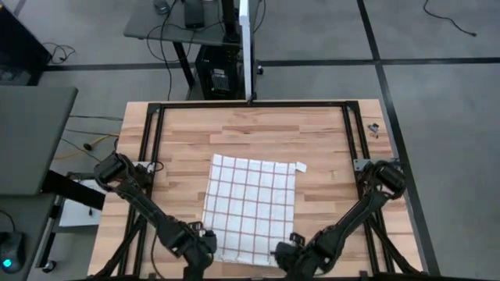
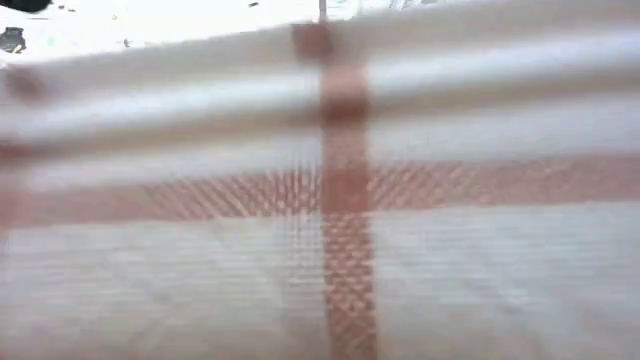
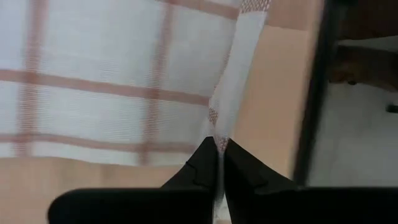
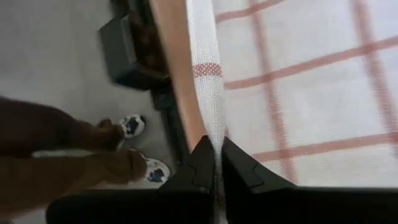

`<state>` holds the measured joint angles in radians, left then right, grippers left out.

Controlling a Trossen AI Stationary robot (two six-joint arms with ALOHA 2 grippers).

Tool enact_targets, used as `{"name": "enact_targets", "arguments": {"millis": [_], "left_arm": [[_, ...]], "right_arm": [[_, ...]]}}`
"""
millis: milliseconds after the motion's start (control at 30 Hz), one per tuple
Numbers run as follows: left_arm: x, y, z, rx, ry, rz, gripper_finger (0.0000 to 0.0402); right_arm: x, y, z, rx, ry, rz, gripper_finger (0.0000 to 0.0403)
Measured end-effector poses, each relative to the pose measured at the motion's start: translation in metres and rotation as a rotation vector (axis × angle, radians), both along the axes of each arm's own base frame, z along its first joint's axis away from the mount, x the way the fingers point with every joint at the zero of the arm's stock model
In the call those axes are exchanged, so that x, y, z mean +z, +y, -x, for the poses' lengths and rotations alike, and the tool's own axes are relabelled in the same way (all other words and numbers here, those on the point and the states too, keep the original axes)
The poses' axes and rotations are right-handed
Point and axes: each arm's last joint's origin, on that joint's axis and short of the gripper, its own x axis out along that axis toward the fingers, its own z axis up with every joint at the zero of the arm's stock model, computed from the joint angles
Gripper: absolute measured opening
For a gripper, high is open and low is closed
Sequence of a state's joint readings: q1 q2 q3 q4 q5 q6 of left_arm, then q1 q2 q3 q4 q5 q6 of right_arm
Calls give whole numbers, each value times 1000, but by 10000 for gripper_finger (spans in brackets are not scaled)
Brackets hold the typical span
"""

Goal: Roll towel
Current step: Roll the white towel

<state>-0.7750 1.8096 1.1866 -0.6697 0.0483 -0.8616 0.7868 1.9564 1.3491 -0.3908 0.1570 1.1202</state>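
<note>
Left tool [image 1: 205, 243]: pinching the towel's [image 1: 251, 204] near-left corner.
Right tool [image 1: 287, 254]: pinching its near-right corner.
Towel: stretching away across desk [image 1: 328, 140].

A wooden table [image 1: 258, 133] and a person's sneakered feet [image 4: 140, 146] on grey floor.

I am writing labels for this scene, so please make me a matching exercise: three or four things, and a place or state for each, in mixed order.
Things:
1. towel
2. left gripper
3. right gripper
4. corner tag

Places or states:
A. shut on the towel's near left corner
B. at the far right corner
C. spread on the wooden table
D. shut on the towel's near right corner

Pairs: 1-C, 2-A, 3-D, 4-B
</note>
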Motion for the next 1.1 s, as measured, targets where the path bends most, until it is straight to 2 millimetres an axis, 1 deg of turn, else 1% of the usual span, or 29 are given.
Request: {"name": "enact_targets", "arguments": {"millis": [167, 267, 533, 767, 867, 967, 1100], "left_arm": [[5, 16, -9, -23, -27, -12, 0], [4, 24, -14, -30, -31, -40, 0], [4, 46, -14, 31, 6, -206, 0], [2, 48, -16, 20, 3, -209, 0], [1, 49, -17, 33, -7, -235, 0], [1, 50, -17, 71, -31, -276, 1], [1, 52, -16, 80, -33, -301, 15]], "right_arm": [[-10, -25, 8, -47, 34, 6, 0], [-16, -36, 9, -72, 54, 16, 0], [-22, -52, 1, -110, 69, 32, 0], [-23, -59, -1, -109, 85, 59, 0], [-24, -63, -2, -119, 104, 76, 2], [-25, -64, -2, -130, 111, 83, 14], [-26, -65, -1, -151, 125, 81, 46]]}}
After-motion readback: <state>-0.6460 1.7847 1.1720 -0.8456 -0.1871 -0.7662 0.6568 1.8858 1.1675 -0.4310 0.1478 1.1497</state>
